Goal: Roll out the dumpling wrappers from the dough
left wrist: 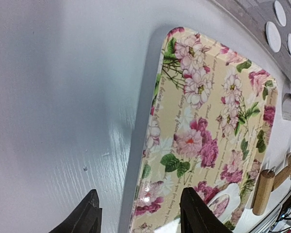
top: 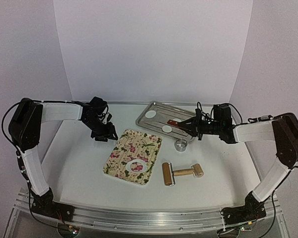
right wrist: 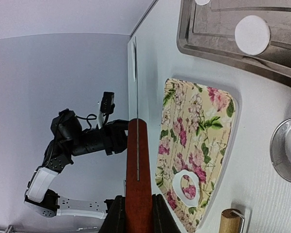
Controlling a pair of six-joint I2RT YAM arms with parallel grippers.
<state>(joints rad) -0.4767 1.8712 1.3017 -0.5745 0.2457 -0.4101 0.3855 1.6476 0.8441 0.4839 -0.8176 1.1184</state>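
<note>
White table (top: 74,163), plain white backdrop behind, both arms reaching in from the near edge. L gripper (top: 105,135) hangs low just left of the floral tray (top: 124,148), by its far-left corner, jaws apart w/ nothing btwn them. Wrist cam shows one of its fingers (left wrist: 89,216) over bare table and the other over the tray, w/ the tray's edge running btwn; can't tell if either touches down. R gripper (top: 192,125) sits over the right part of the metal tray (top: 144,120), clamped tight on the red handle of a thin blade (right wrist: 138,160). Blade pts left across that tray and shows edge-on in the wrist cam. Two wrappers lie flat on the metal tray: one (top: 150,114) toward its far-left end, the other (top: 167,129) by the near rim close to the blade, the two well apart. Dough sheet (top: 136,165) lies at the near end of the floral tray, a round hole cut thru its middle so the flower print shows. Cutter (top: 181,145) stands on the table btwn the two trays, just off the metal tray's near corner. Rolling pin (top: 181,173) lies on the table right of the floral tray, nearer the arms than the cutter, touching neither.
</note>
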